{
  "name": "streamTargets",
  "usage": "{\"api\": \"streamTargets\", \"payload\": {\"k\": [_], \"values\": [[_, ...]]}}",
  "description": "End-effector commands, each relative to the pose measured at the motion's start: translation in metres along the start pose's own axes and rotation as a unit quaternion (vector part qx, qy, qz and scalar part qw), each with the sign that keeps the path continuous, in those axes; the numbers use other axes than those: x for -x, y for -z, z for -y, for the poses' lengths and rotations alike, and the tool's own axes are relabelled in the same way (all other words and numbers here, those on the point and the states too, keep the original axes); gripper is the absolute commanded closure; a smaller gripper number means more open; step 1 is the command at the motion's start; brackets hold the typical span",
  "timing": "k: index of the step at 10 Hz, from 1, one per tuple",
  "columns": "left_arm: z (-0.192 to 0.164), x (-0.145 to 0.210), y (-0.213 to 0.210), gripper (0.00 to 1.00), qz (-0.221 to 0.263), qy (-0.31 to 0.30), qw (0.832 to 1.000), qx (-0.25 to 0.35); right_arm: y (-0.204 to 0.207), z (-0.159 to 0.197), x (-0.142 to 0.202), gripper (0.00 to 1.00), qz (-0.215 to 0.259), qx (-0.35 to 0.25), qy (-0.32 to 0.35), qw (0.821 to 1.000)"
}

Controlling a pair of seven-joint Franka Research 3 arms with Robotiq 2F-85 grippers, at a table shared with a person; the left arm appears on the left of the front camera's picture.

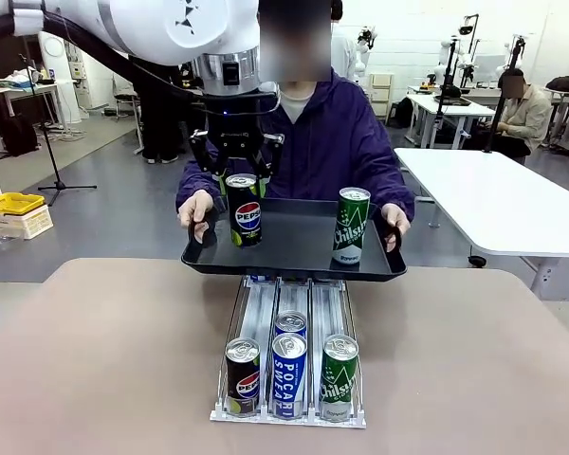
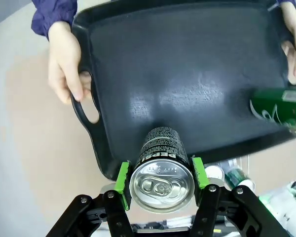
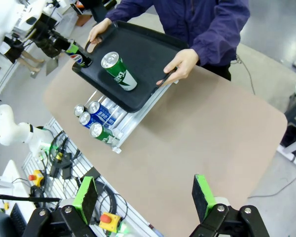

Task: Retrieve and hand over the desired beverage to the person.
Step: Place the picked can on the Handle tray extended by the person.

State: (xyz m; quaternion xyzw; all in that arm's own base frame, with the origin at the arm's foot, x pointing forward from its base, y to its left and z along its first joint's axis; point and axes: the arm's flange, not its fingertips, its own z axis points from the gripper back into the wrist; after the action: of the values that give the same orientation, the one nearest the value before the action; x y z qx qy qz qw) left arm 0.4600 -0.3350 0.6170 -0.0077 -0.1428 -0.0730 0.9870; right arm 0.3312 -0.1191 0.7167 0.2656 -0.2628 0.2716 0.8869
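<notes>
Behind the black tray, the can rack's far end hides.

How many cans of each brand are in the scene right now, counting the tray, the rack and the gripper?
Pepsi: 2, one in the left gripper over the tray, one in the rack
Chilsung: 2, tray and rack
Pocari Sweat: 2, both in the rack
Total: 6

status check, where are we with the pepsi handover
Left gripper shut on Pepsi can, over tray corner. Right gripper open, off to the side. Chilsung can already on tray, clear.
</notes>
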Motion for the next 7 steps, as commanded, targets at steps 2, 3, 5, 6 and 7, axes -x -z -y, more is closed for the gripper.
{"api": "streamTargets", "payload": {"k": [2, 3, 5, 6, 7], "values": [[0.001, -0.027, 0.018, 0.41, 0.017, 0.004, 1.0, -0.017, 0.0, 0.001, -0.001, 0.0, 0.006, -0.003, -0.005, 1.0], [0.0, -0.031, 0.028, 0.41, 0.013, 0.002, 1.0, -0.018, 0.0, 0.001, -0.001, 0.0, 0.006, -0.003, -0.005, 1.0], [-0.004, -0.034, 0.042, 0.41, -0.002, -0.002, 1.0, -0.023, 0.0, 0.001, -0.001, 0.0, 0.006, -0.003, -0.005, 1.0], [-0.006, -0.034, 0.047, 0.41, -0.008, -0.006, 1.0, -0.021, 0.0, 0.001, -0.001, 0.0, 0.006, -0.003, -0.005, 1.0], [-0.007, -0.034, 0.05, 0.41, -0.01, -0.006, 1.0, -0.021, 0.0, 0.001, -0.001, 0.0, 0.006, -0.003, -0.005, 1.0]]}}
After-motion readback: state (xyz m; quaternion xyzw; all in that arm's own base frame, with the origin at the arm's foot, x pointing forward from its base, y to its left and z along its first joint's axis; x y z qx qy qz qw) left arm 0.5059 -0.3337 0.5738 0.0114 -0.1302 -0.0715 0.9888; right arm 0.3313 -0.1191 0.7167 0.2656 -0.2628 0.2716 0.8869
